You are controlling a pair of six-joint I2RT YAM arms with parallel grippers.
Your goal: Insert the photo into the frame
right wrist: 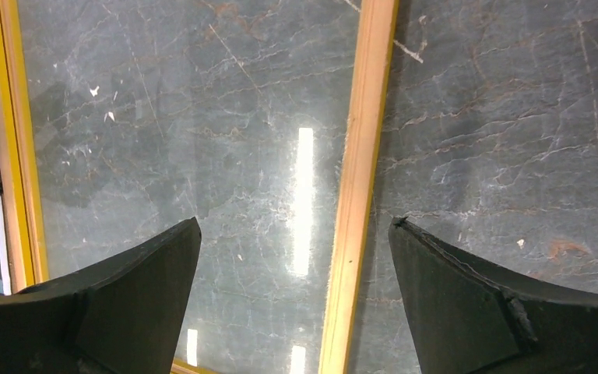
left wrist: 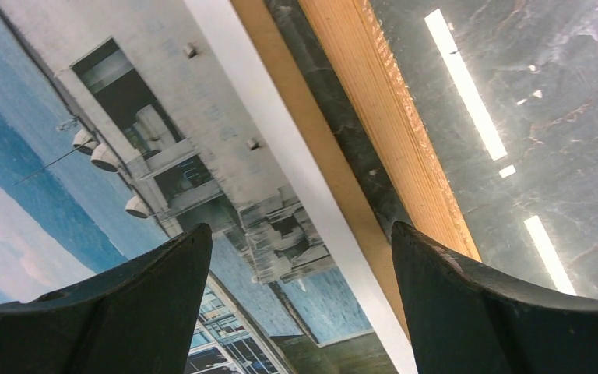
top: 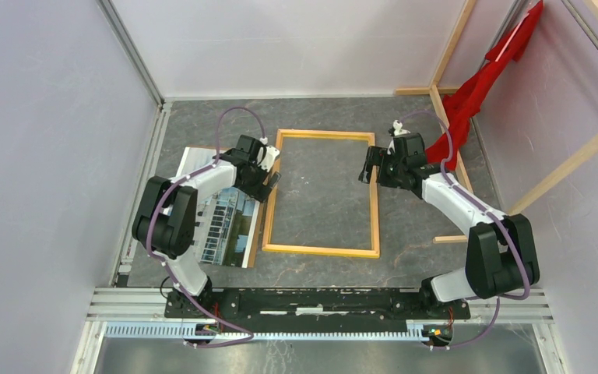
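Black rubbery fingers, two pairs, both mine, listed from the hands outward.

1. Left hand (left wrist: pixel 300 230): fingers apart, nothing between them. It hangs over the near right edge of the photo (left wrist: pixel 62 156). The print's white border and a strip of brown backing sheet (left wrist: pixel 311 132) run through the gap in the wrist view. I judge it is placed there because that edge is the free one facing the frame, and so the place to take hold.

2. Right hand (right wrist: pixel 294 222): fingers apart, also empty. It hovers over the frame's right rail, which runs up the gap nearer the right finger. I judge it is there to steady the frame (right wrist: pixel 358 156) while the print comes across.

3. Photo: lies flat on the worktop (top: pixel 319 195), picture side up, just left of the frame. My left arm crosses over it. A narrow dark strip of worktop separates it from the frame's left rail, so it is beside the frame, not in it.

4. Frame: lies flat at the middle of the worktop, with its opening showing only grey marbled stone. The right rail reads as pale wood and the left rail as yellower. I cannot tell which face is up.

5. Beyond the right hand: bare wooden beams (top: pixel 576 156) with red cloth (top: pixel 475 93) draped on them, well apart from the work.

6. Status, as judged: insertion is not begun. Next, the print must be lifted by its edge and squared to the opening. The glossy sheet is thin and flat, so it may be hard to pinch.
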